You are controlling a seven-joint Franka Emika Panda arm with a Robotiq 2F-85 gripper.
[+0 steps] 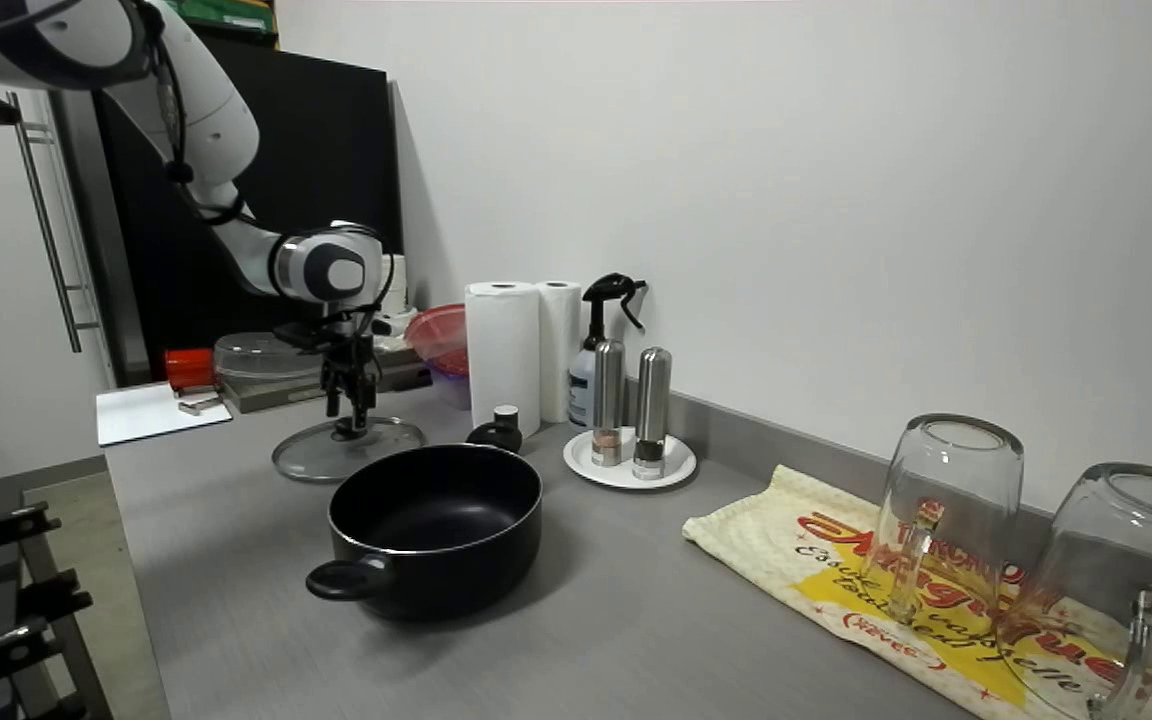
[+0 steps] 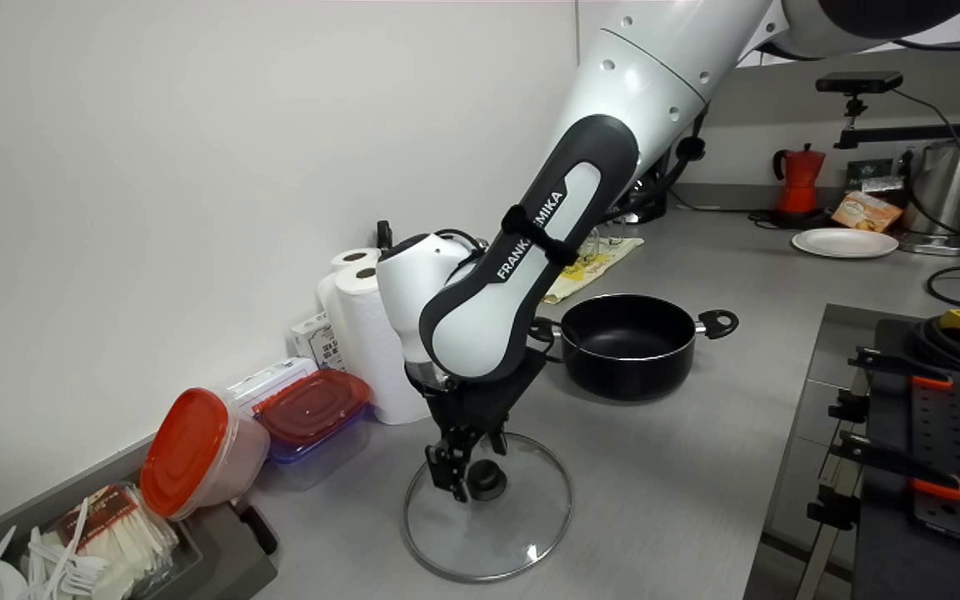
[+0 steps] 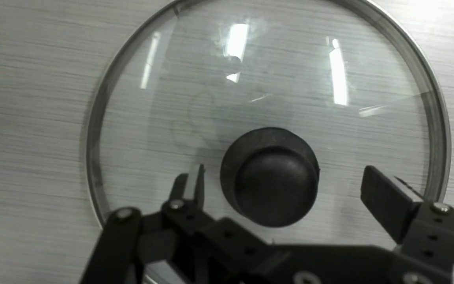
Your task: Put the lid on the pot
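The clear glass lid lies flat on the grey counter in both exterior views point(image 1: 306, 458) point(image 2: 501, 542), and its metal rim and glass fill much of the wrist view point(image 3: 195, 114). Its dark round knob point(image 3: 276, 185) faces up. My gripper points down over the lid in both exterior views point(image 1: 348, 415) point(image 2: 478, 475). In the wrist view the gripper point(image 3: 285, 177) is open, one finger on each side of the knob, with gaps on both sides. The black pot stands upright and uncovered, apart from the lid, in both exterior views point(image 1: 436, 580) point(image 2: 630, 375). Its inside looks empty.
Paper rolls point(image 1: 502, 350), a spray bottle point(image 1: 582, 385) and a white plate point(image 1: 576, 470) with two steel shakers stand along the wall. Upturned glass mugs point(image 1: 946, 500) rest on a cloth point(image 1: 766, 515). Plastic tubs point(image 2: 234, 467) and a grey tray point(image 2: 230, 550) sit beside the lid.
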